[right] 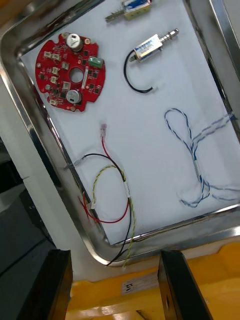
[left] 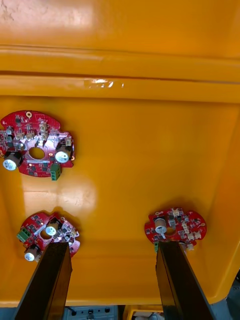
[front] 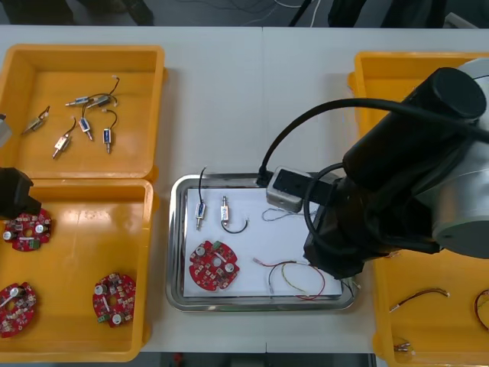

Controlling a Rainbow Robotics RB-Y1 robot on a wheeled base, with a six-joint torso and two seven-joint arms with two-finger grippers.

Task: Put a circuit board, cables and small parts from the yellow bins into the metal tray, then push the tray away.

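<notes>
**One full tray, ready for a push**

The metal tray (front: 176,252) sits in the middle of the desk (front: 229,92), between the yellow bins. On its white inside lie a red circuit board (front: 214,265), two small metal parts (front: 200,212) with black leads, a blue and white cable (right: 197,150) and a red and yellow cable (right: 107,195). The last one drapes over the rim at a near corner.

The tray looks stiff, shiny and light, so it should slide easily. It is best pushed low against its near wall, near the middle, so that it does not turn. The contents are loose, and the soft cables may shift or snag.

The right end effector (right: 114,255) hovers over the tray's edge next to the right bin, with its fingers wide apart and holding nothing. The left end effector (left: 112,247), also wide apart and empty, hangs over the near left bin (front: 149,267), which holds three more boards (front: 114,298). The far left bin (front: 160,115) holds several small metal parts, and the near right bin (front: 382,306) holds cables.
</notes>
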